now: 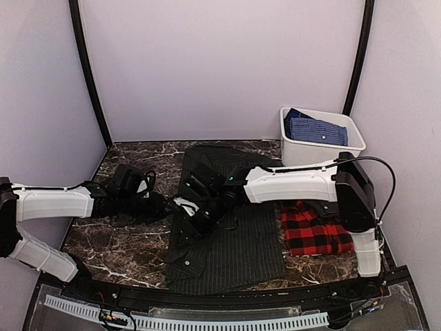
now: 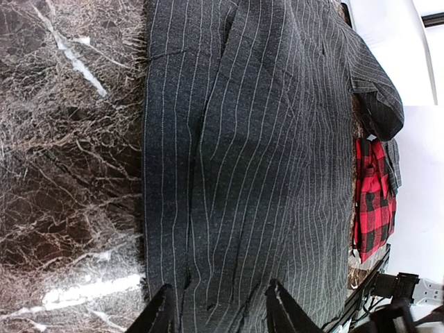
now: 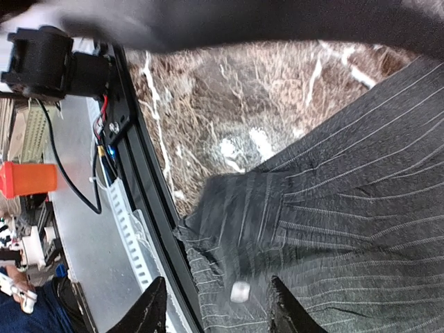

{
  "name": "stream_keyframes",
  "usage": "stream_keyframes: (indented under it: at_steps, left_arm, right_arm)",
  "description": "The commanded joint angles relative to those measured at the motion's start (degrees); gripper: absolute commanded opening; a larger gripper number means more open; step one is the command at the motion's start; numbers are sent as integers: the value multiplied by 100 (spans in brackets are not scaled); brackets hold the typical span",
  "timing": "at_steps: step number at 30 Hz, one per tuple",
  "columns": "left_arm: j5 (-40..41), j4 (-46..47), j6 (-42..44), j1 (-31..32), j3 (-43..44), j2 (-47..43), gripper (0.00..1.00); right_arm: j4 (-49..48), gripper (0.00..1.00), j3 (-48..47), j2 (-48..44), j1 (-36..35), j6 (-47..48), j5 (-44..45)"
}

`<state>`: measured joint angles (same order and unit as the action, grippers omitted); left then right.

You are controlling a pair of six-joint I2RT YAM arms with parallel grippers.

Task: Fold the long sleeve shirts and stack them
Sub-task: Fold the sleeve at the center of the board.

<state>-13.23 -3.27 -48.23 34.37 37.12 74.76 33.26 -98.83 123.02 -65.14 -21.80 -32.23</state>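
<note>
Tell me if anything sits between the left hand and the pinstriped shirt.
Nothing visible does. The left hand is open right over the pinstriped shirt, with only its cloth and the marble table ahead.

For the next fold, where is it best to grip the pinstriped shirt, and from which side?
Probably the pinstriped shirt's left long edge, coming from the left. That edge lies flat and straight beside the bare marble table, close to the open left gripper.

Pinstripe shirt centre of table; plaid shirt just right of it; bin behind plaid shirt.
</note>
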Motion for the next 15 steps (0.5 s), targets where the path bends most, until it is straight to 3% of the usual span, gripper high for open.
stream_keyframes:
  at_steps: [1, 4, 15]
  left_arm:
    - [-70, 148, -31, -18, -124, -64, 43]
    - [-99, 174, -23, -18, -134, -18, 43]
    - [34, 14, 129, -114, 291, 536, 42]
  right_arm:
    - [-382, 47, 477, -734, 162, -101, 292]
    - [-479, 47, 823, -963, 264, -126, 538]
    - [-1707, 32, 2007, -1880, 1138, -665, 1597]
